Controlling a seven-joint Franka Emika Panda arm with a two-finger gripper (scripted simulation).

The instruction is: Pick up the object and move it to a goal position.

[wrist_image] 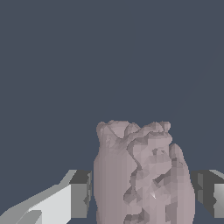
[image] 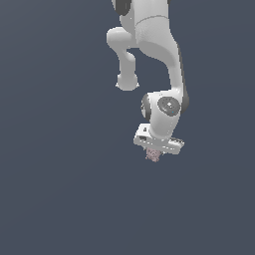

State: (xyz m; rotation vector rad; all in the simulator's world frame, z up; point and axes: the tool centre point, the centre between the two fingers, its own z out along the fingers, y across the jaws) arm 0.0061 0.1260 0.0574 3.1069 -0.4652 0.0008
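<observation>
Exterior view: I see the white arm point(image: 149, 50) reaching down from the upper edge of the picture, its wrist bent so that the gripper point(image: 153, 153) points downward over a plain dark blue-grey ground point(image: 55, 189); the object point(image: 153, 156), a small pale pinkish-mauve lump, shows just under the hand's flat white body, and the fingers themselves are too small here for me to separate from it.

Wrist view: the object point(wrist_image: 142, 175) fills the middle of the picture between the two fingers; its surface is lumpy and mottled, with a ragged upper rim; one finger point(wrist_image: 78, 194) stands against one flank of it, pale with a dark grey pad, and the other finger point(wrist_image: 210, 192) stands against the opposite flank; I read no gap on either side, so the jaws are drawn in onto the object and hold it, parted only by its width.

Position: in the exterior view the object hangs at the gripper, a little right of centre and below the middle; whether it is clear of the ground I cannot tell, since the ground is featureless.
</observation>
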